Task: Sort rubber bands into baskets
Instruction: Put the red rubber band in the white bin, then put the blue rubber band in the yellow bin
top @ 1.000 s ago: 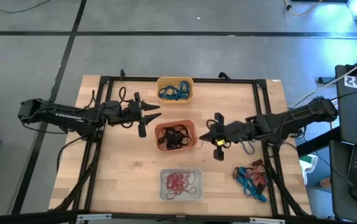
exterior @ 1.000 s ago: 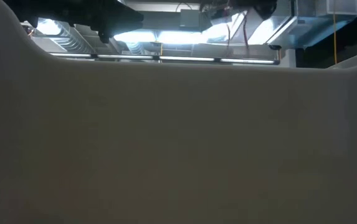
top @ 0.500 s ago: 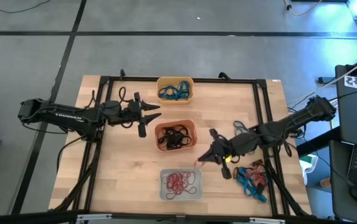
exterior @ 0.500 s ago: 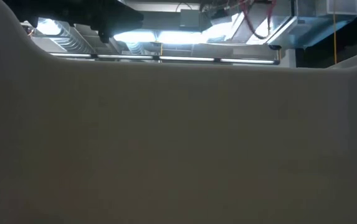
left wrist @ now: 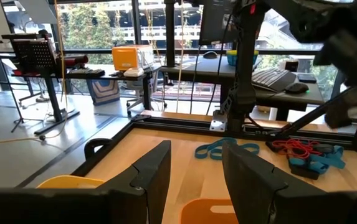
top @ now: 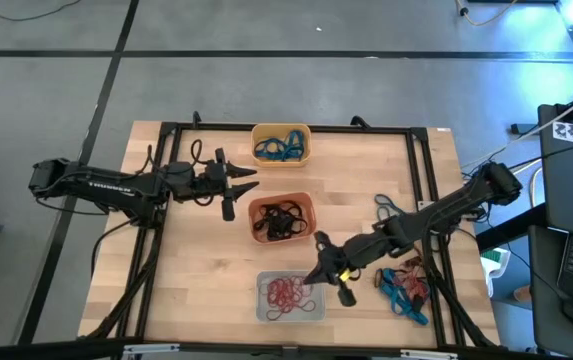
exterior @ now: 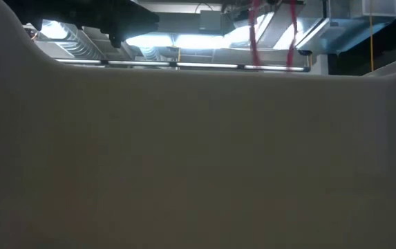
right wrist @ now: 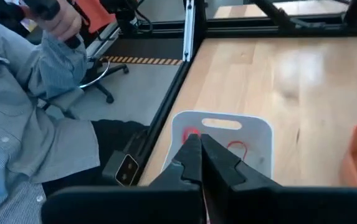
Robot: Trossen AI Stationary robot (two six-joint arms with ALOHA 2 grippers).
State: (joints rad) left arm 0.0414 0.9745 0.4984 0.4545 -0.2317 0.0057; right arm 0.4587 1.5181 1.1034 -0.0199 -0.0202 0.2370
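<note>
The right gripper (top: 318, 270) is pinched tight, a red rubber band (exterior: 253, 31) hanging from it over the whitish basket (top: 291, 298). Loose rubber bands (top: 403, 285) lie just beyond it. The left gripper (top: 236, 188), fingers parted and empty, is held beside the red-orange basket (top: 281, 219).

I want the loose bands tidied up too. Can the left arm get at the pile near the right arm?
Probably not easily. The left hand waits open beside the red-orange basket, and the loose rubber bands lie across the table, past the baskets and the right hand.
</note>
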